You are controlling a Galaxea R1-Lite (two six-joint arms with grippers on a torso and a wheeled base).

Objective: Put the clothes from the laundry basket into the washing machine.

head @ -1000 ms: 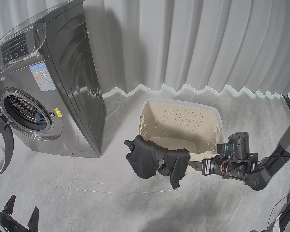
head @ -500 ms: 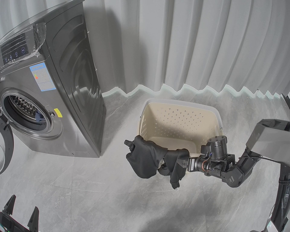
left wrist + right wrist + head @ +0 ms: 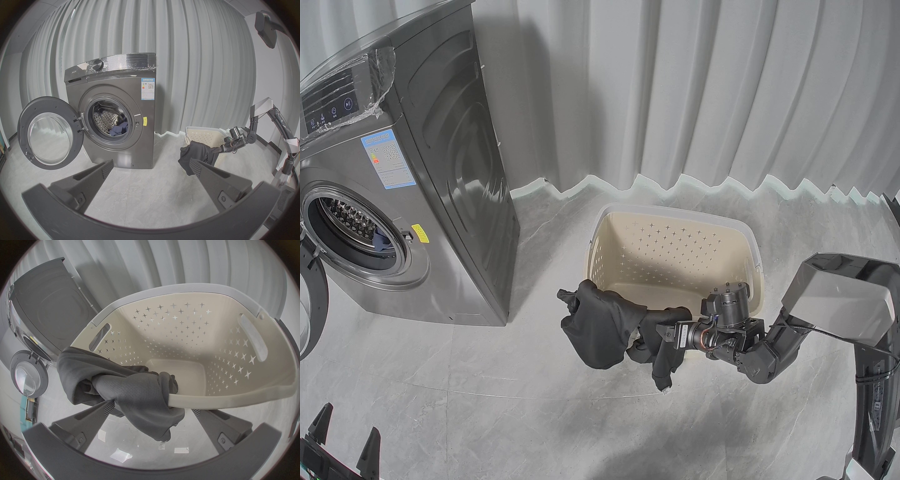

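Note:
A dark grey garment (image 3: pixel 606 328) hangs over the front left corner of the beige laundry basket (image 3: pixel 675 215), half outside it. My right gripper (image 3: pixel 669 331) is level with that corner, open, its fingers (image 3: pixel 106 410) on either side of the garment (image 3: pixel 137 393) and the front rim (image 3: pixel 231 399). The basket's floor is bare. The washing machine (image 3: pixel 444 156) stands at the left with its round door (image 3: pixel 47 134) swung wide open. A blue garment (image 3: pixel 118 128) lies in the drum. My left gripper (image 3: pixel 344 440) hovers high at the near left, open, holding nothing.
White curtains (image 3: pixel 706 94) hang behind the basket and the machine. Grey floor (image 3: pixel 506 406) stretches between the machine, the basket and me. The open door (image 3: pixel 309 300) juts out at the far left edge.
My right arm has swung left along the basket's front rim until its gripper reached the hanging garment. The garment, basket and left gripper have stayed put.

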